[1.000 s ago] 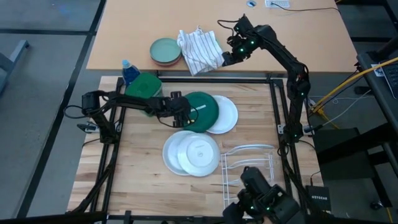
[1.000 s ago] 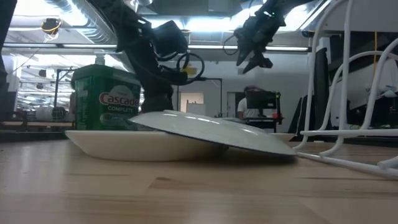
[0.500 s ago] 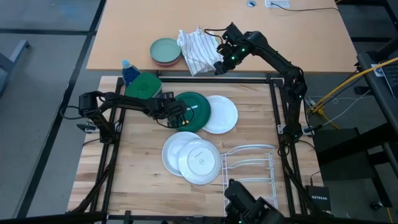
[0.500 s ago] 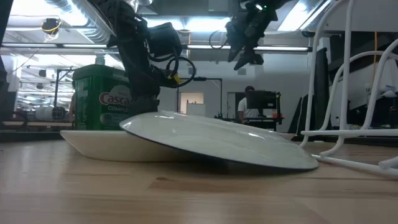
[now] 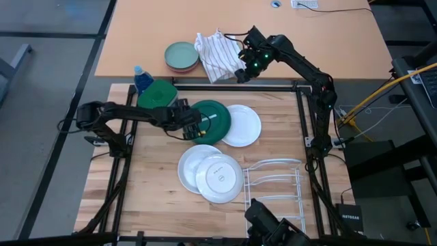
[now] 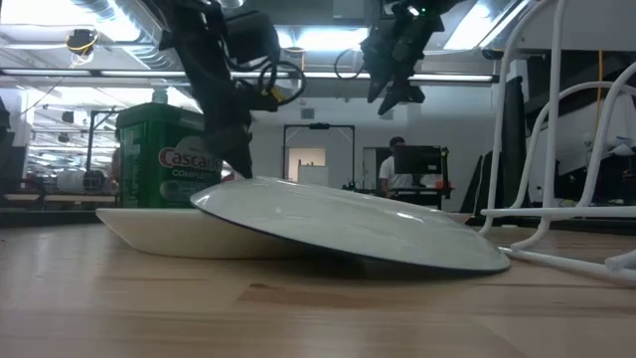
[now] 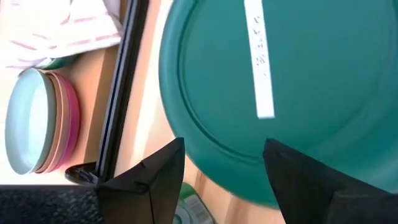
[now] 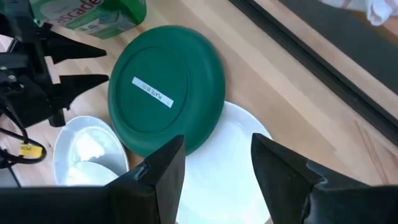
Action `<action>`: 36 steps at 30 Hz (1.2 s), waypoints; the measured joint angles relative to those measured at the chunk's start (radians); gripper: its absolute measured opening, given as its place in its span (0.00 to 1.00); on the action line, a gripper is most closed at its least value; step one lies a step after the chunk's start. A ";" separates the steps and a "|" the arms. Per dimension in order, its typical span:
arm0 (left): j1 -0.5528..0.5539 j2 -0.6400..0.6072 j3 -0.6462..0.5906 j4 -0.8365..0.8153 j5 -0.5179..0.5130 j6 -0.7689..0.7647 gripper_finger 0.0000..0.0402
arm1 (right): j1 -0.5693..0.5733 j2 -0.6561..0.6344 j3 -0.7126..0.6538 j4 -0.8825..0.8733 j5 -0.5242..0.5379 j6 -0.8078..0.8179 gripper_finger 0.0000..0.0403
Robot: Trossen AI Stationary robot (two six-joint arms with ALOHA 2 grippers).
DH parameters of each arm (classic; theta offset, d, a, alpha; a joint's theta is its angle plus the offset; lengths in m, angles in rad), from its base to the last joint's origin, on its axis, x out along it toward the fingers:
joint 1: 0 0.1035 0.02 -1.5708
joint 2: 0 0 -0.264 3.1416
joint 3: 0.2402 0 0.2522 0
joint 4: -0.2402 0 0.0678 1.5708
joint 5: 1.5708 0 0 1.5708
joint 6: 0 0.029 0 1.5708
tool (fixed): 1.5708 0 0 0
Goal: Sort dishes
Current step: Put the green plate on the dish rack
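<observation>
The dark green plate lies face down, a white label on its underside. Its right edge rests on a plain white plate. Nearer the front, a white plate with a centre stamp leans on another white plate. My left gripper is open, with its fingers over the green plate's left rim, not touching that I can see. My right gripper hangs open, high over the table's far edge, and holds nothing.
Beyond the frame bar lie a striped cloth and a pale green dish on a pinkish one. A green-lidded jar and a blue-capped bottle stand at the far left. A white wire rack stands at the near right.
My left gripper has drawn back toward the table's left edge and risen, still open. My right gripper has swung left, then kept still. The green plate lies a little farther left. The stamped plate has slid toward the near edge over the plate under it.
</observation>
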 joint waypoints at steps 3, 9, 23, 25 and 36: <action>-0.018 -0.010 0.001 -0.049 0.000 0.006 0.52 | 0.000 0.000 0.000 -0.024 -0.001 0.001 0.46; -0.048 -0.010 -0.020 -0.102 0.028 0.023 0.52 | 0.000 0.000 0.000 -0.083 -0.091 0.022 0.46; -0.046 -0.009 -0.032 -0.001 0.032 0.031 0.52 | 0.056 0.036 0.000 0.048 -0.156 0.430 0.46; -0.046 -0.009 -0.032 0.009 0.032 0.035 0.52 | 0.074 0.055 0.000 0.086 -0.158 0.496 0.46; -0.045 -0.008 -0.032 0.001 0.035 0.038 0.52 | 0.172 0.146 0.000 0.145 -0.147 0.666 0.46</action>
